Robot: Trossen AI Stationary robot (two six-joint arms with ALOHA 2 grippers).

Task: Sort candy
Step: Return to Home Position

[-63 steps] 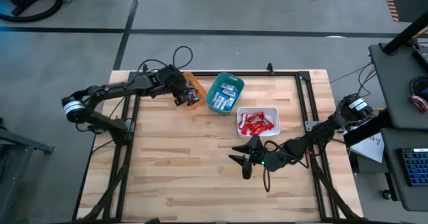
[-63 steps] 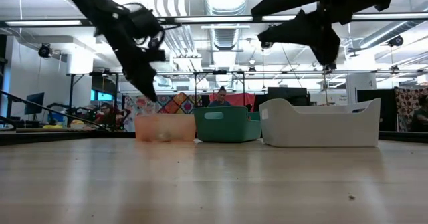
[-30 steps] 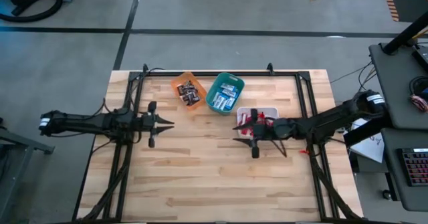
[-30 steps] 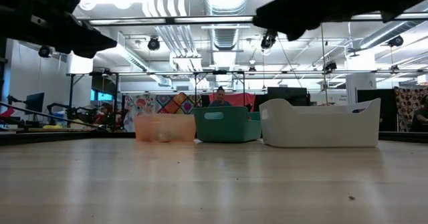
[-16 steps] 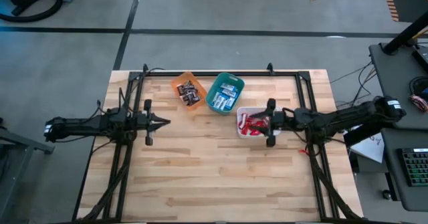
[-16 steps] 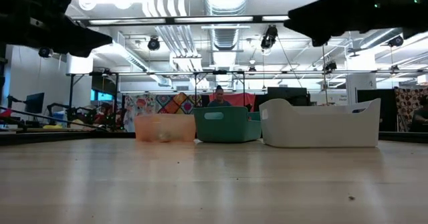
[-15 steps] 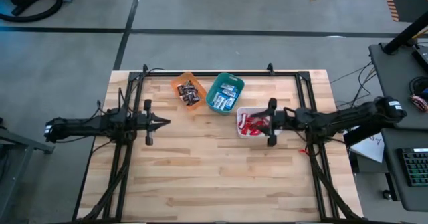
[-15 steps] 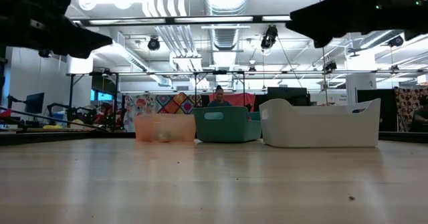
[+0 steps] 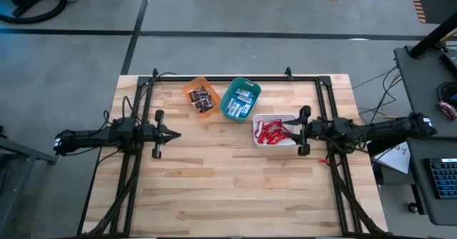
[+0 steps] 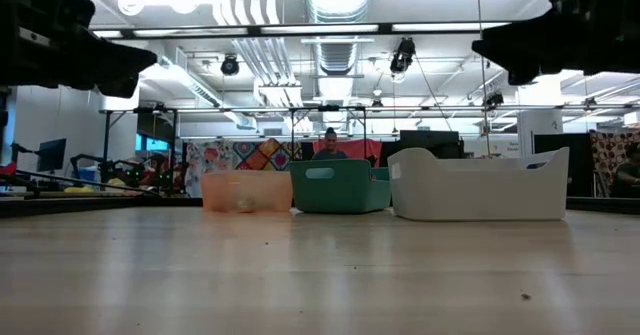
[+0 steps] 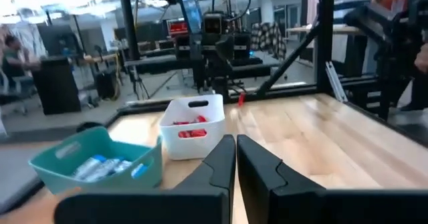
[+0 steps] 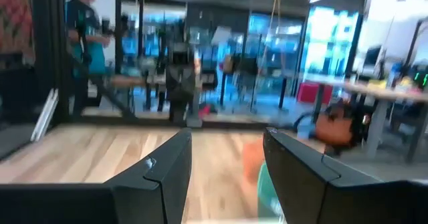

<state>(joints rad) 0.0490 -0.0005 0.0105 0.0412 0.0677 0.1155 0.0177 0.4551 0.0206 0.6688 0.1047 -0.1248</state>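
Seen from above, the candy [image 9: 243, 100] lies in three bins in the upper middle of the table [image 9: 228, 185]. Brown bars [image 9: 202, 99] fill the orange bin [image 9: 187, 90], blue-and-white bars [image 9: 240, 109] the teal bin [image 9: 245, 81], and red bars [image 9: 269, 132] the white bin [image 9: 275, 116].

The left arm stretches level across the frame's left, and the left gripper [image 9: 173, 133] points right, well apart from the bins. From the right side the right gripper [image 9: 293, 130] points left, its tip at the white bin's right rim.

That view does not settle the jaws — the wrist views do. The left gripper's fingers [image 11: 223, 162] are pressed together with only a sliver between them. The right gripper's fingers [image 12: 164, 167] stand wide apart, holding nothing.

The low view shows the bins in a row far across the table, their walls hiding the wrappers. Both arms are dark shapes in its upper corners, above the wood, and a person [image 10: 328, 145] shows behind the teal bin. Only the left wrist view looks into the teal and white bins from the side — blue and red wrappers show there.
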